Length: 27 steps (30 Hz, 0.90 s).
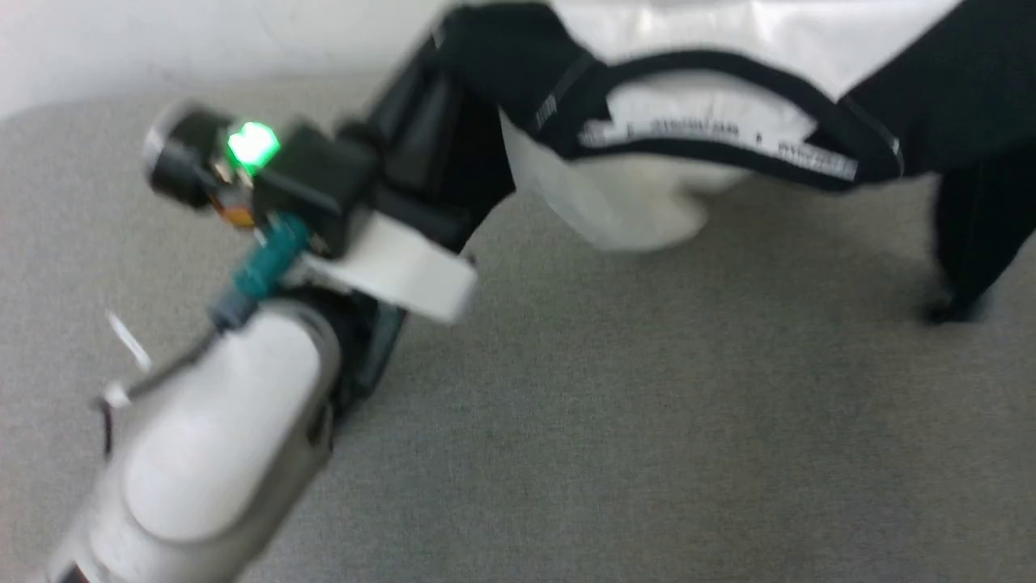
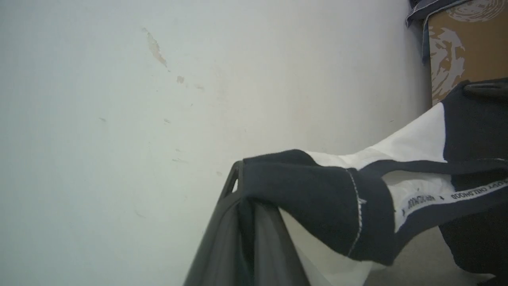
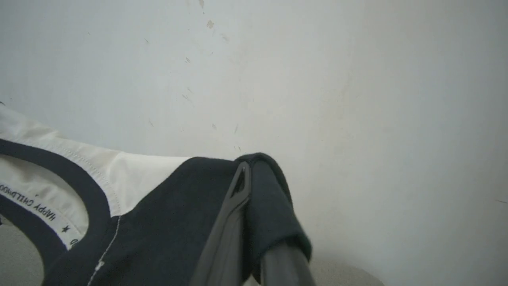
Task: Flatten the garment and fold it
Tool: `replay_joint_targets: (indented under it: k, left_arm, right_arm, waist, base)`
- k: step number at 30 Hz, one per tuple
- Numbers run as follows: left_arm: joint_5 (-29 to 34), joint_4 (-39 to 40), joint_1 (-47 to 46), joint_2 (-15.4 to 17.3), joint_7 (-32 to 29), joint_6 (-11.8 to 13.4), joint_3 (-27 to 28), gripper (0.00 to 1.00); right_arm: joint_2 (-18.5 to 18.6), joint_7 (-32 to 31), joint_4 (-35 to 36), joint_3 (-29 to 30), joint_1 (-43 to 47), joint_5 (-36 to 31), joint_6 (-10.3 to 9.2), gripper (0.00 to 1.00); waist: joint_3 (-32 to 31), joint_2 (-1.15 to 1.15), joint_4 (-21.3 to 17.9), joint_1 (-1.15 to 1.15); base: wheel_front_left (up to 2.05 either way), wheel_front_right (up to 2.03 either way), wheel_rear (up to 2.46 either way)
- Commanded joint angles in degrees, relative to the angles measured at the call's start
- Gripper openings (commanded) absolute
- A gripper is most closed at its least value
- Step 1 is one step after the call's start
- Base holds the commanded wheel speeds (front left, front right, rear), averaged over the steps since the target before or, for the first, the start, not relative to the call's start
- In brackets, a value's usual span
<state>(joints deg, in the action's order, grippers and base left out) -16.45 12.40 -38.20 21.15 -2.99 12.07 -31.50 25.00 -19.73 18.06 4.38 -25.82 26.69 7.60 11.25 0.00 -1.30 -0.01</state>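
The left pincer and right pincer each pinch a black shoulder of the raglan shirt, hung at the frame's top; spreading it flat on the counter likely comes next.

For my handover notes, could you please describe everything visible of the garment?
The garment is a soft white shirt with black shoulders, sleeves and collar trim, plus a lettered tape inside the neck. It hangs spread between the left gripper and right gripper, each shut on a black shoulder, collar sagging open. One sleeve droops to the grey surface.
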Motion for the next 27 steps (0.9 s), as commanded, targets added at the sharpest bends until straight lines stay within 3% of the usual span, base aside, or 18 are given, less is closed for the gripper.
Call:
replay_joint_targets:
  k: [1,8,16,22,27]
  left_arm:
    - [0.53,0.48,-3.85,0.47,-1.58,-0.57,1.17,0.00]
    - [-1.66,-0.93,-13.38,0.34,-8.54,-2.36,3.19,0.00]
    - [-6.62,-6.17,-18.38,-0.78,-15.08,-4.91,3.48,0.00]
    - [-8.04,-12.01,-23.56,-1.71,-19.27,-5.39,3.64,0.00]
    - [-4.52,-17.82,-33.24,-2.26,-21.42,-5.52,2.64,0.00]
  right_arm:
    - [0.83,-1.28,0.46,-1.05,-3.81,-0.01,-0.11,0.00]
    - [1.99,-6.54,-0.35,-4.58,-13.34,1.49,-0.11,0.00]
    - [2.61,-12.40,-5.31,-7.37,-18.36,2.56,-0.11,0.00]
    - [3.68,-15.83,-10.75,-10.68,-23.85,2.56,-0.11,0.00]
    - [5.81,-15.02,-17.40,-12.83,-34.12,-0.43,-0.11,0.00]
  waist:
    - [-3.68,0.00,-1.15,0.01]
    - [-5.86,0.00,-1.19,0.01]
    - [-4.89,0.00,-1.24,0.01]
    - [0.22,0.00,-1.82,0.01]
    - [8.62,0.00,-1.95,0.01]
  base:
    - [0.00,0.00,0.00]
    - [0.00,0.00,0.00]
    - [0.00,0.00,0.00]
    - [0.00,0.00,0.00]
    - [0.00,0.00,0.00]
